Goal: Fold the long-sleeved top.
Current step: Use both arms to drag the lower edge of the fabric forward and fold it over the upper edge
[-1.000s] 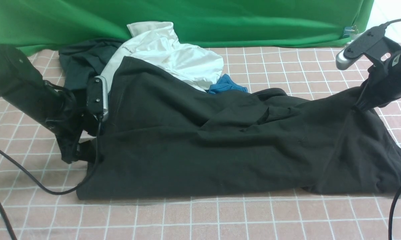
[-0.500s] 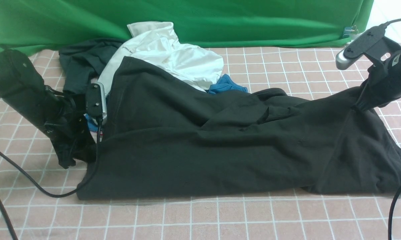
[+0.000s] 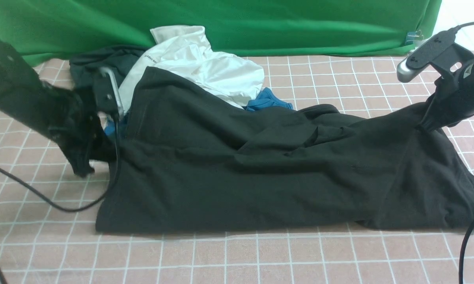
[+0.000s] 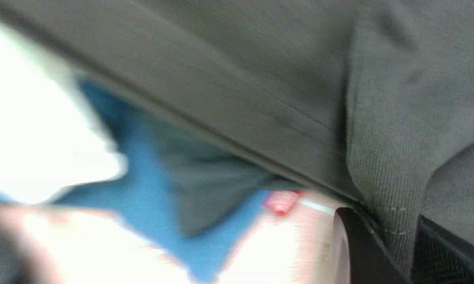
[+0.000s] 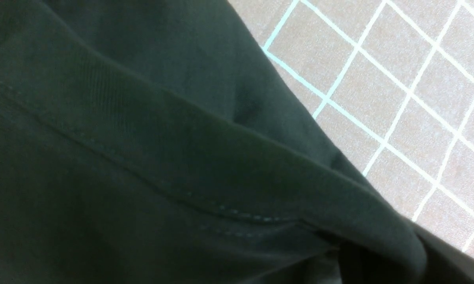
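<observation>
The long-sleeved top (image 3: 260, 169) is a large black sweatshirt spread across the checked table. At its left edge my left gripper (image 3: 85, 163) is shut on it. In the left wrist view a ribbed strip of the top (image 4: 387, 189) is pinched between the two black fingers (image 4: 359, 248). At the right, my right gripper (image 3: 428, 124) is shut on the top and holds a corner raised, so the cloth tents up to it. In the right wrist view the black top (image 5: 142, 157) with a stitched seam fills the left and bottom of the picture and hides the jaws.
A white shirt (image 3: 205, 67) and a dark grey-green tee (image 3: 95, 67) lie bunched at the back left, partly under the top. Blue cloth (image 3: 266, 100) peeks out behind it. A green backdrop (image 3: 260, 23) closes the far side. Black cables (image 3: 43, 197) trail at both front corners.
My left gripper has closed on the top's left edge and moved up and back with it, lifting that edge and uncovering blue cloth. The right arm has not moved.
</observation>
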`<state>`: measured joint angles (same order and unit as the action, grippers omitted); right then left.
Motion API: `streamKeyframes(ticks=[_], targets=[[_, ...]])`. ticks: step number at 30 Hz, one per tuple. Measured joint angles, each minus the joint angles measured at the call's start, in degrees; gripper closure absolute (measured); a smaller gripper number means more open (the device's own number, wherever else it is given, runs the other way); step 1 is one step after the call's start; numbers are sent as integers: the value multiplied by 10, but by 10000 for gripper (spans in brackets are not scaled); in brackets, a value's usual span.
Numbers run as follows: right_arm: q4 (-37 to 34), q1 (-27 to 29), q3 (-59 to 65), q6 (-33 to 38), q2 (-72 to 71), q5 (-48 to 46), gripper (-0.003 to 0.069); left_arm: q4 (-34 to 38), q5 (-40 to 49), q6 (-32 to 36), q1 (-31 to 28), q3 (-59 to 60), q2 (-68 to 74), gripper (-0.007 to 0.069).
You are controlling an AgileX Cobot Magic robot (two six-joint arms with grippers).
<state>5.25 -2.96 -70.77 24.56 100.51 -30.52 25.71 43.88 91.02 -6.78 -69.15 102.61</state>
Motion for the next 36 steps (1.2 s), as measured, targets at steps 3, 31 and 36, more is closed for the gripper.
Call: streamKeyframes(ticks=[3, 31, 36], targets=[[0, 0, 0, 0, 0, 1, 579, 4, -22, -18, 0, 0, -26, 604], [1, 41, -38, -21, 35, 138, 579, -37, -67, -179, 48, -318, 130, 604], [1, 43, -72, -19, 82, 134, 579, -43, -67, -187, 53, -373, 186, 604]])
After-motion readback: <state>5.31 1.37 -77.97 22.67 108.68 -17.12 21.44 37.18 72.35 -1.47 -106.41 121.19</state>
